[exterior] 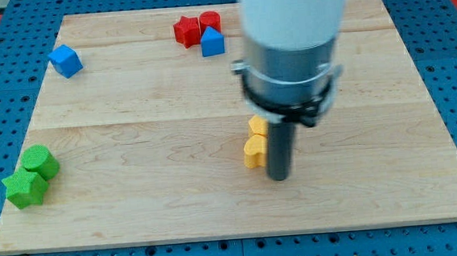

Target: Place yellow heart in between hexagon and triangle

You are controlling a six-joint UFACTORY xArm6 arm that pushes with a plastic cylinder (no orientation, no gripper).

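The yellow heart [254, 152] lies near the board's middle. A second yellow block [257, 126], which looks like the hexagon, touches it from the view's top and is partly hidden by the rod. The blue triangle [212, 42] sits near the top edge, far above both. My tip [279, 177] rests on the board just to the right of the yellow heart, touching or nearly touching its right side. The rod and its wide grey mount hide the board above it.
A red star [186, 30] and a red cylinder [210, 20] crowd the blue triangle. A blue cube [66, 60] is at the top left. A green cylinder [40, 162] and a green star [25, 189] sit at the bottom left of the wooden board [138, 215].
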